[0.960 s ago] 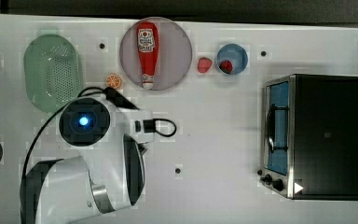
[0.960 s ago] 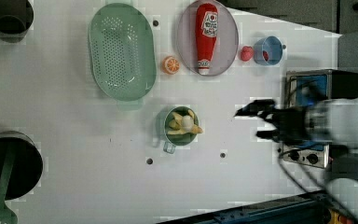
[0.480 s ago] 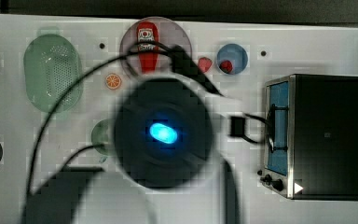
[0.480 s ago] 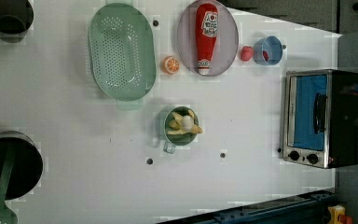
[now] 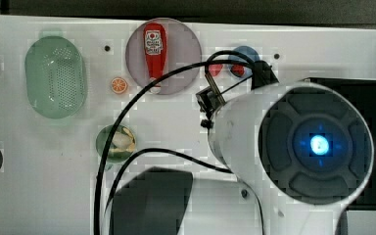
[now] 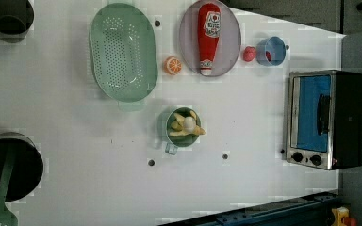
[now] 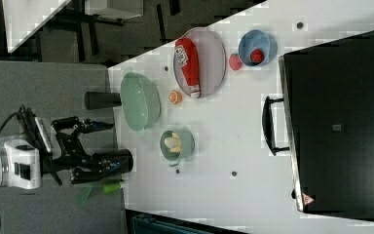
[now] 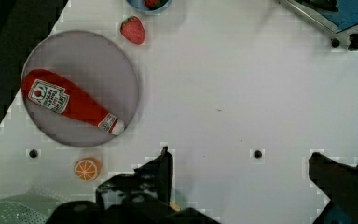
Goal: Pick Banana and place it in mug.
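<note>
Ketchup bottle (image 6: 208,36) on grey plate (image 6: 187,47); orange slice (image 6: 173,65) beside colander (image 6: 122,52).

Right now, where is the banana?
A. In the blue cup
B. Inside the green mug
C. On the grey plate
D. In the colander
B: the left view shows the pale yellow banana lying inside the green mug, with no gripper on it.

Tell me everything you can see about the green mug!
The mug is round and dark green, with a small handle stub sticking out from its side. It stands upright on the white table, alone, below the pale-green colander in the left view, touching nothing else. Its mouth faces up, and the yellow and whitish banana lies inside it, one tip poking over the rim. The gripper is open and well away from it.
</note>
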`<state>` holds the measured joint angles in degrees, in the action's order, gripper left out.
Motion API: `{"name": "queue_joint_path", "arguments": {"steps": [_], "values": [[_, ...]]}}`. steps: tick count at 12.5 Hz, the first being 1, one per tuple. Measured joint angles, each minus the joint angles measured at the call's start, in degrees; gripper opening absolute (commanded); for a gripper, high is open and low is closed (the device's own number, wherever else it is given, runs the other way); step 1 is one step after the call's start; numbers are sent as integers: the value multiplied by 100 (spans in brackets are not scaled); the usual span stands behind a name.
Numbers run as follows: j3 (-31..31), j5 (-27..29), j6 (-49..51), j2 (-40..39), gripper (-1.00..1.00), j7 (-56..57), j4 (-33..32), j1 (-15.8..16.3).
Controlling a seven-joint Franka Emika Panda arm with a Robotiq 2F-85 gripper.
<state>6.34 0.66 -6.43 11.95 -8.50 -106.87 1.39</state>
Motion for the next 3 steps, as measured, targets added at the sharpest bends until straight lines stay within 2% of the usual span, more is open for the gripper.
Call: {"name": "queue_joint_path", "arguments": {"steps": [3], "values": [[-34, -135, -7, -152, 100, 1, -39, 22]]}}
